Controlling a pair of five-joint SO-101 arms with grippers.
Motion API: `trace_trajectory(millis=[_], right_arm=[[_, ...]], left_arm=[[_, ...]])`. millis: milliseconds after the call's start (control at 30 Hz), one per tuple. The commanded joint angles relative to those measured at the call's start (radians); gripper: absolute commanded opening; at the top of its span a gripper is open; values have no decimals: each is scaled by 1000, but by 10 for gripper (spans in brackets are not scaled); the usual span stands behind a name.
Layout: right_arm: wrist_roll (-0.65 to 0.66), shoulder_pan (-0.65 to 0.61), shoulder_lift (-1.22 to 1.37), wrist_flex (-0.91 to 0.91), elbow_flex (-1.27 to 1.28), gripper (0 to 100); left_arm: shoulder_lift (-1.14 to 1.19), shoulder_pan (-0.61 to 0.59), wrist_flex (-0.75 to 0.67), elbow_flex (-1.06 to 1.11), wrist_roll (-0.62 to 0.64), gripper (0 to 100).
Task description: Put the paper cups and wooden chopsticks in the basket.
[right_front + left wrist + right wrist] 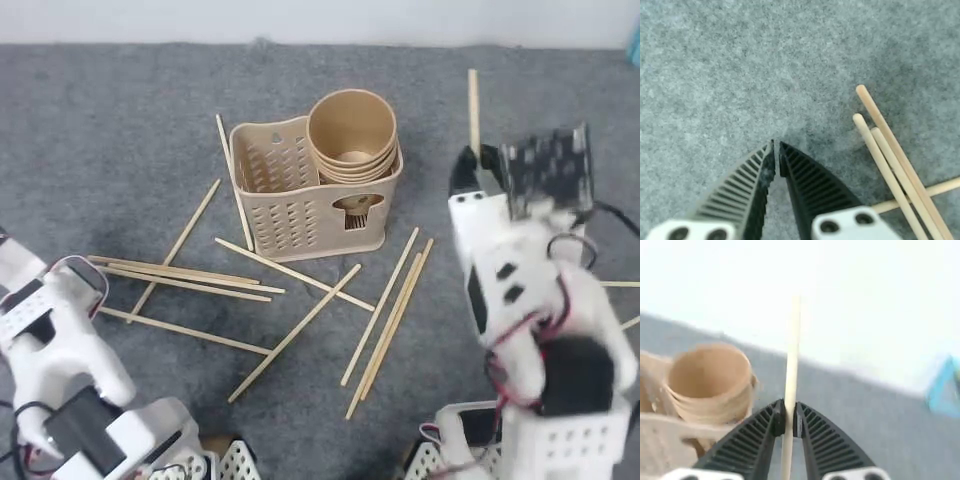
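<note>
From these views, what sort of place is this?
Probably a robot test bench, not a kitchen: grey mat against a plain white wall, chopsticks scattered around a basket holding stacked paper cups.

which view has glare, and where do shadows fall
Right wrist view: the bright wall behind the held chopstick is washed out; high view: soft light, hardly any shadow around the basket; left wrist view: even light on the mat, no glare.

Grey carpet (100, 120) under basket (290, 215), scattered chopsticks (295, 333).

High cam: top-down, far; L wrist: close, downward; R wrist: level, shares cups (710, 376)
</note>
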Motion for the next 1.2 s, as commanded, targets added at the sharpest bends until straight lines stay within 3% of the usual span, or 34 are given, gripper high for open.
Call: trace_trajectory(millis=[0,267,433,633,900,1067,1167], right_arm=[[6,-82,-81,-199,71,7],[-5,-240,-108,-564,155,8],[-181,-286,-99,-670,155,9],[-213,-329,50,-842,140,9],[-227,-351,331,-863,-44,9],[-385,-346,483,-851,-236,8],[-404,-346,549,-820,-290,8]], left_arm=[[-5,3,-2,-41,2,13],[-5,3,-2,-41,2,13],[-5,3,-2,-41,2,13],[-5,3,-2,-41,2,13],[-5,3,-3,-41,2,13],[-5,6,-3,-44,3,13],[-5,6,-3,-44,5,13]])
